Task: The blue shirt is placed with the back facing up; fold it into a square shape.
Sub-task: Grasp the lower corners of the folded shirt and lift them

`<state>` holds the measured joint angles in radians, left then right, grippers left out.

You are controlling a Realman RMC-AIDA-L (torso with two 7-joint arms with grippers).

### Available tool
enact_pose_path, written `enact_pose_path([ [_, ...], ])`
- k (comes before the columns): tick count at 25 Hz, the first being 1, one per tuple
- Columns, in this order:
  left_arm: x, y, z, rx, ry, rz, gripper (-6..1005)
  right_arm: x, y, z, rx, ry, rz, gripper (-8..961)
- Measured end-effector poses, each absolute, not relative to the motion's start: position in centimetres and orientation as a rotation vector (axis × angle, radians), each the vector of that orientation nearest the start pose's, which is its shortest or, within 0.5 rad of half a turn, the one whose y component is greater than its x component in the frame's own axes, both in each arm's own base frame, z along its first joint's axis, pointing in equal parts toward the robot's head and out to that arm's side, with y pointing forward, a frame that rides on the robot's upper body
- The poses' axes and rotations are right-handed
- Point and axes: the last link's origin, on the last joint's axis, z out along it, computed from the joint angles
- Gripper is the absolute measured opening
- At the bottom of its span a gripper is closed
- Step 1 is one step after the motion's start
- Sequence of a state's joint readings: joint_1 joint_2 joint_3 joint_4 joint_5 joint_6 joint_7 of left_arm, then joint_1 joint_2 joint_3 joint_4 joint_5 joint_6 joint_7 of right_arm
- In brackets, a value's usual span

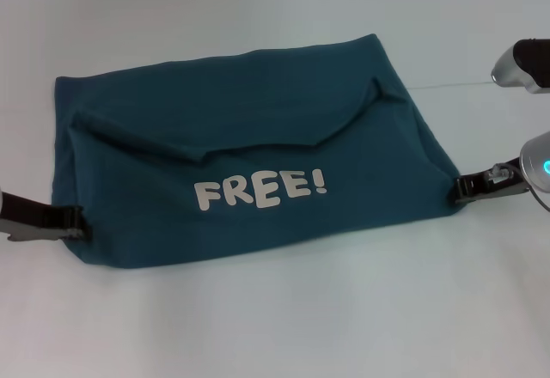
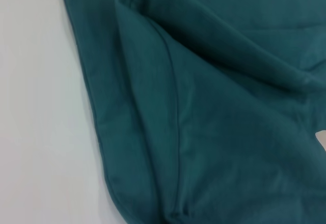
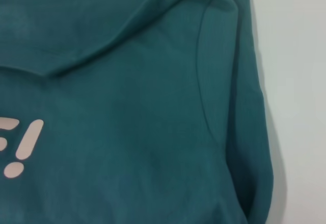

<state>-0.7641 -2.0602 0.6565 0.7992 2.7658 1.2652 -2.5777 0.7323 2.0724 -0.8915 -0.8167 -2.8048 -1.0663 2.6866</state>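
The blue shirt point(image 1: 258, 146) lies folded into a wide band on the white table point(image 1: 275, 326). A flap with white "FREE!" lettering point(image 1: 260, 192) is turned up over its near half. My left gripper point(image 1: 79, 222) is at the shirt's near left edge, shut on the cloth. At the near right corner my right gripper point(image 1: 462, 190) is closing on the cloth, which is drawn out to a point there. The left wrist view shows the shirt's layered edge point(image 2: 173, 132), and the right wrist view shows a sleeve seam point(image 3: 204, 96). Neither wrist view shows its own fingers.
Bare white table surrounds the shirt on all sides. Part of my right arm point(image 1: 528, 64) hangs over the far right edge of the head view. A thin line point(image 1: 455, 84) runs across the table behind the shirt.
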Motion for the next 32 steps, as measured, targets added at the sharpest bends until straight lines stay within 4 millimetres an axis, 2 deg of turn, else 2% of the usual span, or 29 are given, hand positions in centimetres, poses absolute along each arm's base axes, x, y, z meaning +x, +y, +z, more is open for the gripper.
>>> enact_pose_path([
  [3, -28.1, 40.2, 3.0, -2.094, -1.605, 0.047, 39, 28.0, 41.9, 2.4, -1.988, 1.420, -0.163, 151],
  [8, -28.2, 39.9, 2.9, -2.133, -1.597, 0.010, 39, 27.5, 41.9, 2.4, -2.027, 1.398, -0.182, 65],
  [14, -28.2, 39.4, 4.5, -2.171, -1.634, 0.032, 40, 26.2, 41.1, 3.2, -2.155, 1.359, -0.274, 65],
  [17, -28.5, 38.7, 5.3, -2.188, -1.663, 0.052, 40, 25.3, 40.1, 3.7, -2.243, 1.354, -0.359, 64],
  [25, -30.0, 35.7, 6.9, -2.209, -1.747, 0.160, 40, 24.0, 37.4, 4.2, -2.406, 1.350, -0.608, 64],
  [32, -30.6, 32.6, 6.6, -2.263, -1.870, 0.224, 40, 23.5, 35.1, 3.7, -2.540, 1.397, -0.722, 65],
])
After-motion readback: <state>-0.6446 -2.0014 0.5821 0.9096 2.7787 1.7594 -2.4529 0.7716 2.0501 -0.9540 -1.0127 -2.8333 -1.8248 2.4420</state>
